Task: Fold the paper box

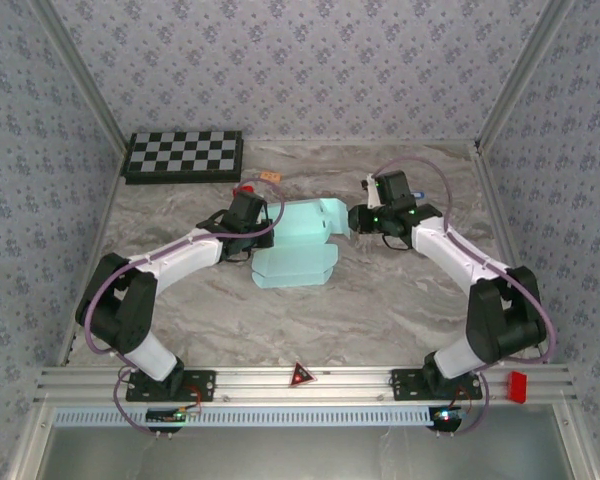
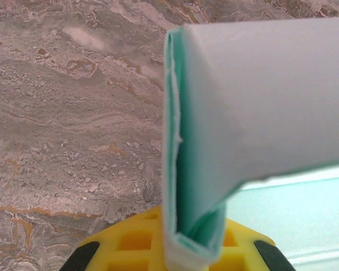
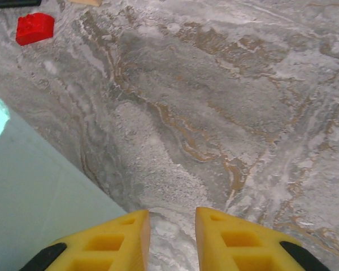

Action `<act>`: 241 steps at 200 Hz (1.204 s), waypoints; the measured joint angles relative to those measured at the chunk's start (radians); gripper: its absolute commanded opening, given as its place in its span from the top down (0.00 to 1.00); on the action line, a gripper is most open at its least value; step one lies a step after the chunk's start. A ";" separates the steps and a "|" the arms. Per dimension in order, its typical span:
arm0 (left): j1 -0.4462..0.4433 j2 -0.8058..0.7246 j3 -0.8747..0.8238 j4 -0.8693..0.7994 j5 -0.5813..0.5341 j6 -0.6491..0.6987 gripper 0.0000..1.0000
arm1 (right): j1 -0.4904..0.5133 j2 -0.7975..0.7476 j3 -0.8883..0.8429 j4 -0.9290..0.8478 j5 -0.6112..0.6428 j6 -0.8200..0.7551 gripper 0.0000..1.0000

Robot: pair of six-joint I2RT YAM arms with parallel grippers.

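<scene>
1. The paper box (image 1: 298, 252) lies at the table's centre in the top view, partly folded. A flat panel sits at 6 o'clock, and a raised wall and flaps at 12 o'clock.
2. The left gripper (image 1: 268, 222), at the box's 9 o'clock, is clamped on a doubled card edge. The left wrist view shows the fold pinched between yellow fingers (image 2: 124, 248).
3. The right gripper (image 3: 172, 240), at the box's 3 o'clock, stands parted with bare table between its jaws. The card is just beside its left finger.
4. The step in hand is probably raising a side wall. The left should hold the crease firm, and the right should slide over the card edge before closing, or the thin card may buckle.
5. The table (image 1: 380, 300) is grey and marble-patterned. A red block (image 3: 35, 28) lies at the box's 11 o'clock and a checkerboard (image 1: 185, 155) farther off at 10 o'clock. Patterned walls enclose the table.
</scene>
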 measured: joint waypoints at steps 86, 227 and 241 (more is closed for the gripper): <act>0.000 0.000 0.000 0.000 0.003 0.000 1.00 | 0.057 0.008 0.000 0.021 -0.080 -0.049 0.70; 0.000 0.000 0.002 -0.002 0.009 -0.001 1.00 | 0.101 0.042 0.027 0.025 -0.154 -0.093 0.66; 0.000 0.000 0.008 -0.005 0.010 0.000 1.00 | 0.103 0.047 0.030 0.025 -0.160 -0.098 0.65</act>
